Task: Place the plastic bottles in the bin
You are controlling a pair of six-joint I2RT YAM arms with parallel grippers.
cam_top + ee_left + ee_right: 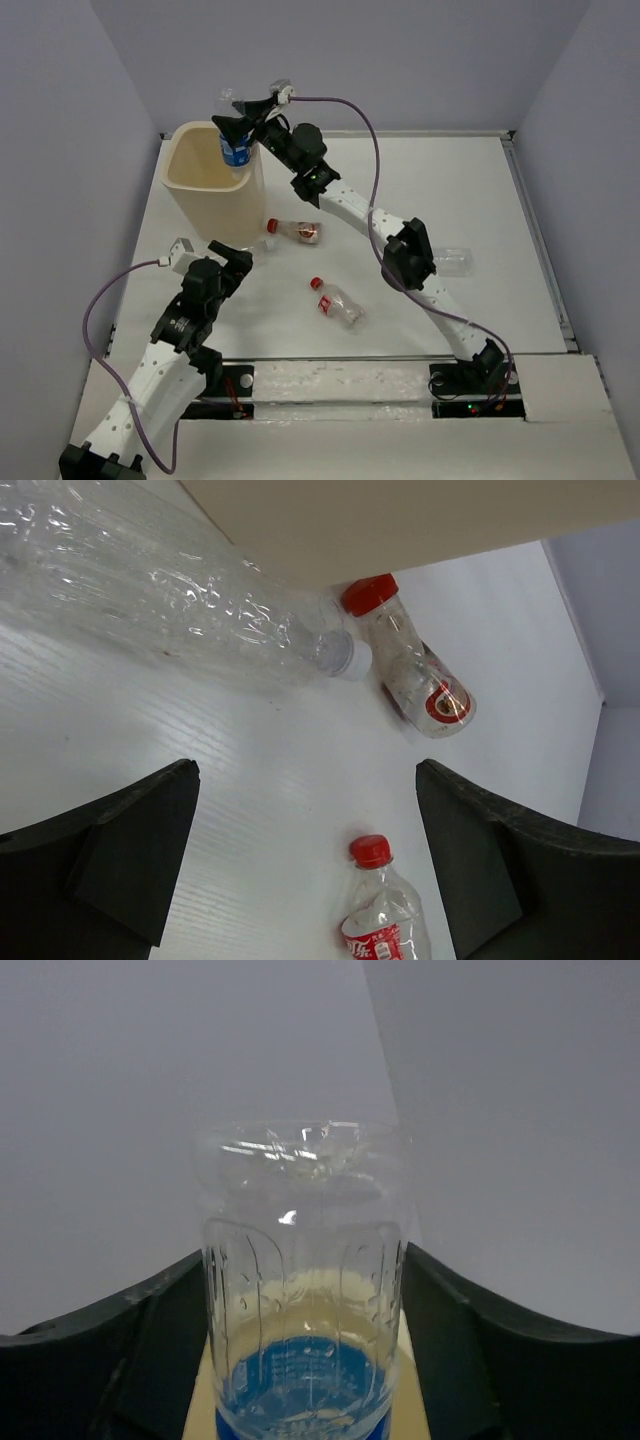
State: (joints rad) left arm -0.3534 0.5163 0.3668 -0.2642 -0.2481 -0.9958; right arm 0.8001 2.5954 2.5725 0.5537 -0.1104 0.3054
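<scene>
We have blue-label bottle (236,153) in right claw (238,133), now opening, above bin (213,207) rim. Step: drop-off. Next, we judge: shift over opening, finish letting go. Left claw (308,820) spread, empty, over table (450,180); loose bottles (338,303) lie there.

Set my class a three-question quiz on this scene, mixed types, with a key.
1. True or false: the right gripper is letting go of the blue-labelled clear plastic bottle above the tall cream plastic bin.
2. The left gripper is: A open, B shut on a bottle, C out of view.
3. Fill in: the clear bottle lying nearest the arm bases has a ___ cap.
Key: 1 true; 2 A; 3 red.
</scene>
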